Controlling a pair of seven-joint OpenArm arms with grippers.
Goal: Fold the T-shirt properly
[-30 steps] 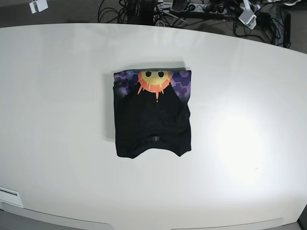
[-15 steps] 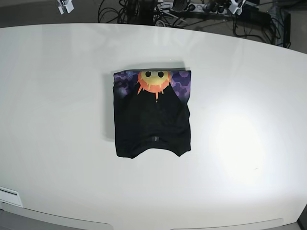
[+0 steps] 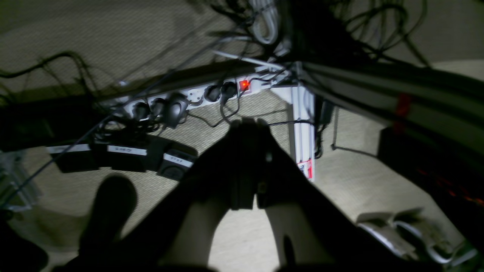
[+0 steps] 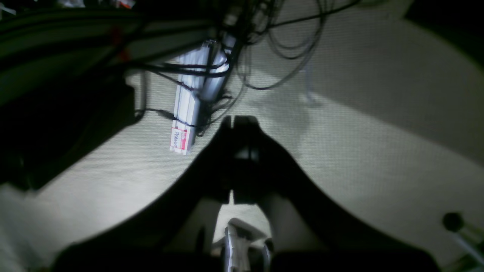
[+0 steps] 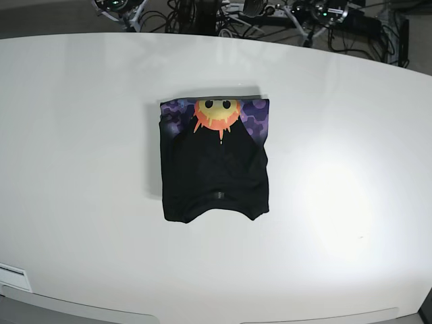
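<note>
- The T-shirt (image 5: 214, 162) lies folded into a compact, roughly square black bundle near the middle of the white worktop (image 5: 81, 135), flat and untouched.
- Along the shirt's far edge a strip of print shows: an orange-yellow sun face (image 5: 217, 113) on a purple hexagon pattern; the rest of the bundle facing up is plain black, with the neckline curve at the near edge.
- Both arms are well apart from the T-shirt, beyond the worktop's far edge; the base view catches only dark parts of them there, one far left of the shirt and one far right.
- The left pincer (image 3: 249, 122) hangs over the floor with its jaws pressed together and nothing between them. Beyond it, away from the shirt, a white power strip (image 3: 189, 100) with a lit red switch lies on the carpet among tangled cables.
- The right pincer (image 4: 233, 120) is likewise fully closed and empty, over grey carpet, with a white aluminium frame leg (image 4: 189, 113) and looped cables (image 4: 280, 45) beyond it.
- The T-shirt shows in neither wrist view.
</note>
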